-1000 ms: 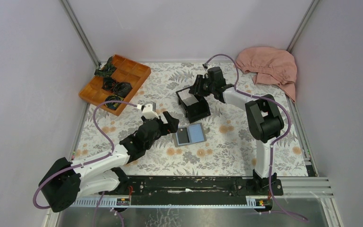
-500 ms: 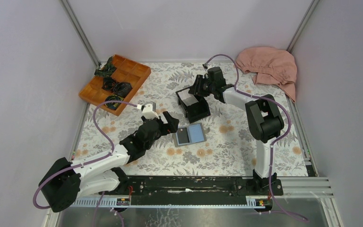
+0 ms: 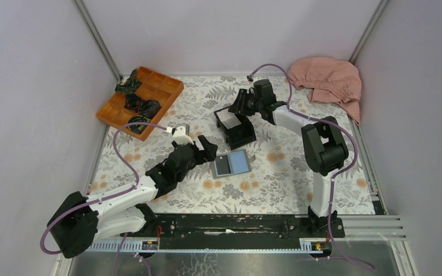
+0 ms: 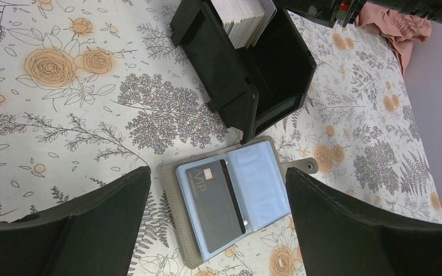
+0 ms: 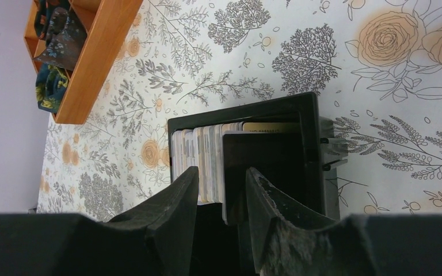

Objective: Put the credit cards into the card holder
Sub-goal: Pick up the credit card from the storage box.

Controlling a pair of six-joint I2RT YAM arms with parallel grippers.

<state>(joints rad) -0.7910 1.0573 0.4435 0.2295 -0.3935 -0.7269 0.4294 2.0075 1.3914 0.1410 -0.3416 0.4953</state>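
Right gripper [image 5: 221,172] has its fingers a narrow gap apart, dipped into the black box [image 5: 312,144] astride the upright credit cards [image 5: 204,161] (pinching or not, I cannot tell). Left gripper [image 4: 217,172] hangs spread wide over the open card holder [image 4: 256,184], which lies just beside the box. Since a second ago the right arm's elbow has shifted slightly rightward and its gripper has risen a little.
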